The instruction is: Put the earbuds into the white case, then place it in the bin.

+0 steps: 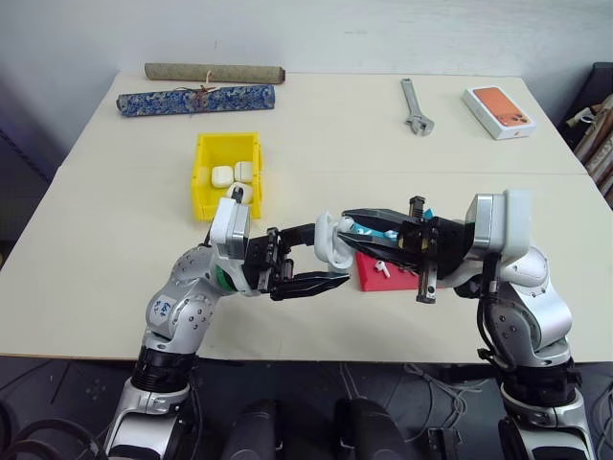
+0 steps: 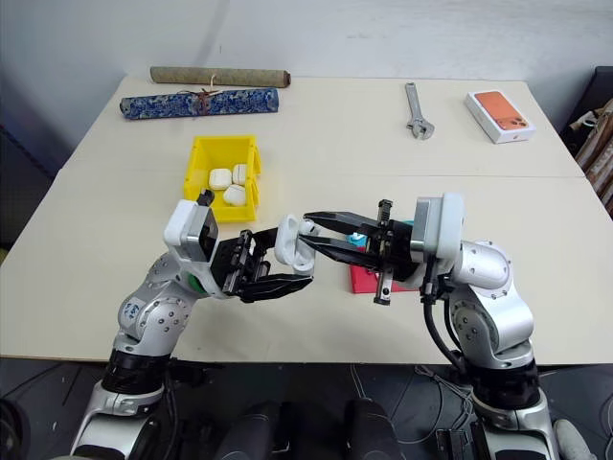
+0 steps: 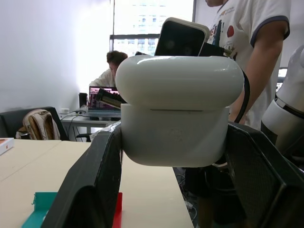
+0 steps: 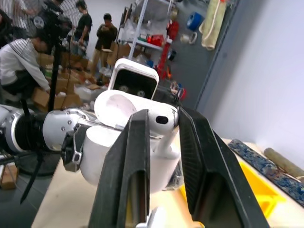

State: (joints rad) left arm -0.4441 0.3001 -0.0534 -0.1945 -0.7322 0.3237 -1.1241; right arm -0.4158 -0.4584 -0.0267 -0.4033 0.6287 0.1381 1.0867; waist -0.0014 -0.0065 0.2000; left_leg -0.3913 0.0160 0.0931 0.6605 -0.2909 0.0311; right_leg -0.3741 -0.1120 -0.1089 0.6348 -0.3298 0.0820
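Left gripper (image 1: 321,281) — closed on the white case (image 2: 291,243), which is gripped by its lower body between the two black fingers (image 3: 88,190) and held up above the near part of the table (image 1: 115,259). In the right wrist view the lid is seen tipped open, its hollow underside showing; in the left wrist view the lid sits over the body with a thin seam between them.

Right gripper (image 2: 308,228) — jaws narrowed to a small gap, pinched on one of the earbuds (image 4: 161,124). The bud's rounded head is seen between the two fingers (image 4: 130,161) in the right wrist view, with its stem pointing down toward the case body. The fingertips are at the case's open mouth, just beside the lid; whether the earbud touches the case cannot be told.

Both grippers meet in mid-air over the table's near centre, pointing toward each other.

Bin (image 1: 203,187) — yellow, open-topped, placed on the table beyond the left arm and well apart from the held case. Three closed white cases (image 1: 222,176) are lying inside it.

Red tray (image 1: 369,276) — set on the table under the right gripper, with another earbud (image 1: 380,268) lying in it. A teal tray (image 3: 40,209) is placed just beside it.

Far table edge — a wrench (image 1: 415,107), a white box with an orange top (image 1: 497,110), and two rolled scrolls (image 1: 196,100).
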